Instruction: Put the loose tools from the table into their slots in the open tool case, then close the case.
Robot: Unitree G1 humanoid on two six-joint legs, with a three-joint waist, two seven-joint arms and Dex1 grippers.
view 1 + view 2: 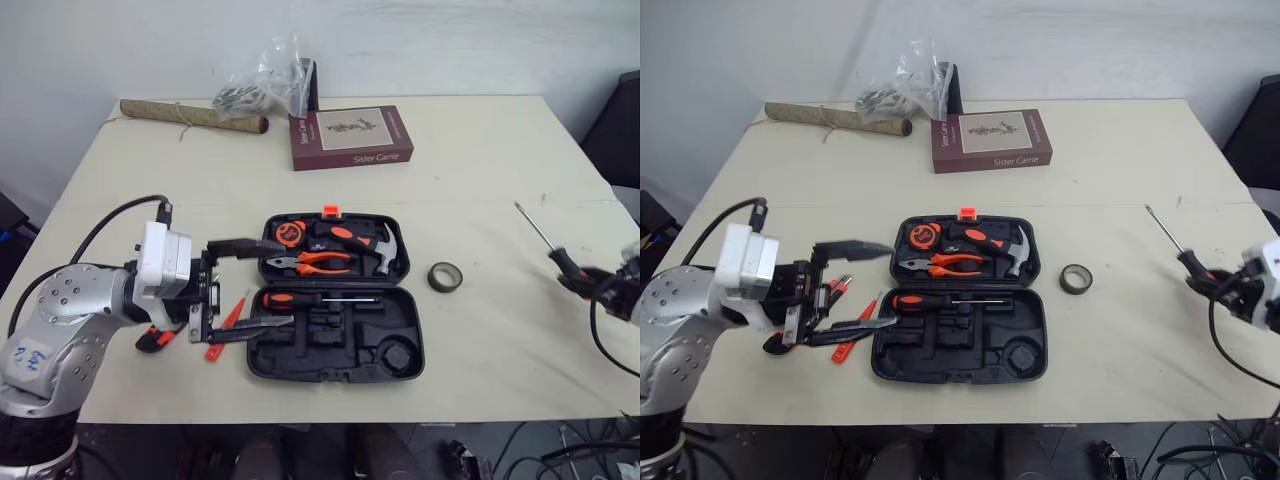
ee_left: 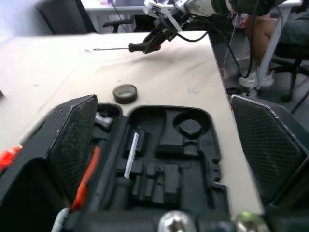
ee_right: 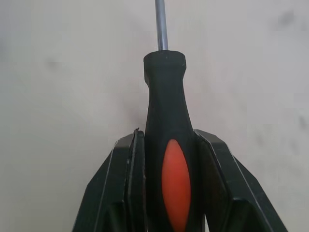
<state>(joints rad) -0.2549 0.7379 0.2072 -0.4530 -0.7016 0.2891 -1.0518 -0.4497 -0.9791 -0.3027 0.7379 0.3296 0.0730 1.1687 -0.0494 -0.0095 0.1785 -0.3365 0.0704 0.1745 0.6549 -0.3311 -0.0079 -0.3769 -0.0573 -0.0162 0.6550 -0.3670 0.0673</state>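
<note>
The right gripper [image 3: 166,137] is clamped on the black-and-orange handle of a screwdriver [image 3: 164,87] at the table's far right edge, with the shaft pointing away across the tabletop, well apart from the open tool case [image 1: 940,365]. The left gripper [image 1: 885,285] hangs at the case's left end, its fingers spread wide and holding nothing. The loose orange-handled tools [image 1: 850,340] lie on the table just beside it; the arm partly hides them, so what they are cannot be told.

The risks appear to lie in the carry. The grip sits low on the handle, so the long shaft could swing or twist in the fingers on the way over and clip the roll of tape [image 1: 1075,279] between it and the case. The case already holds a hammer, pliers, a tape measure and another screwdriver, so a poorly aimed drop could leave the tool proud of its slot and keep the lid from closing. The left gripper, so near the rim, could also nudge the case.
</note>
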